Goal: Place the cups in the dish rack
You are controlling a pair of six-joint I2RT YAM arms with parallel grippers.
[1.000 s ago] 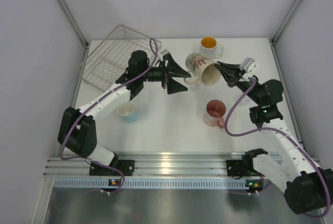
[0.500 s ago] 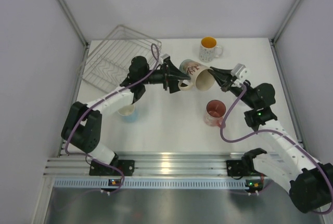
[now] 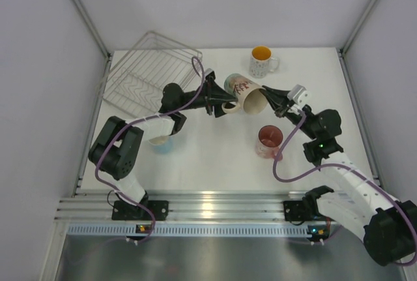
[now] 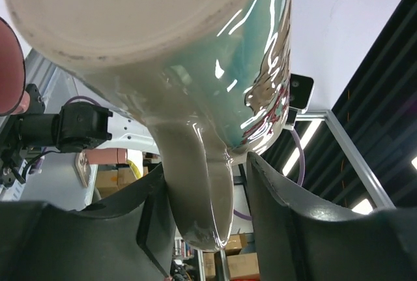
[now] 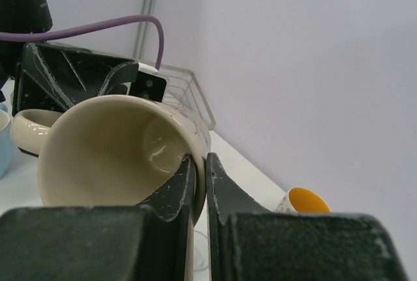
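cream mug [image 3: 246,92] tipped on side, held up between both claws: left claw [image 3: 220,99] at handle end, right claw [image 3: 270,98] at rim. dish rack [image 3: 151,67] far-left of left claw, apart. left wrist: fingers [image 4: 140,219] astride handle [image 4: 195,190], half-wide, firm grip cannot tell. right wrist: jaws pinched tight on mug wall, one finger inside.

The cream mug [image 4: 215,66] is smooth, glossy glazed ceramic. The dish rack [image 3: 150,66] is thin shiny metal wire. The right end effector [image 5: 201,162] is matt black plastic, faintly grainy. The surface [image 3: 208,157] looks matt.
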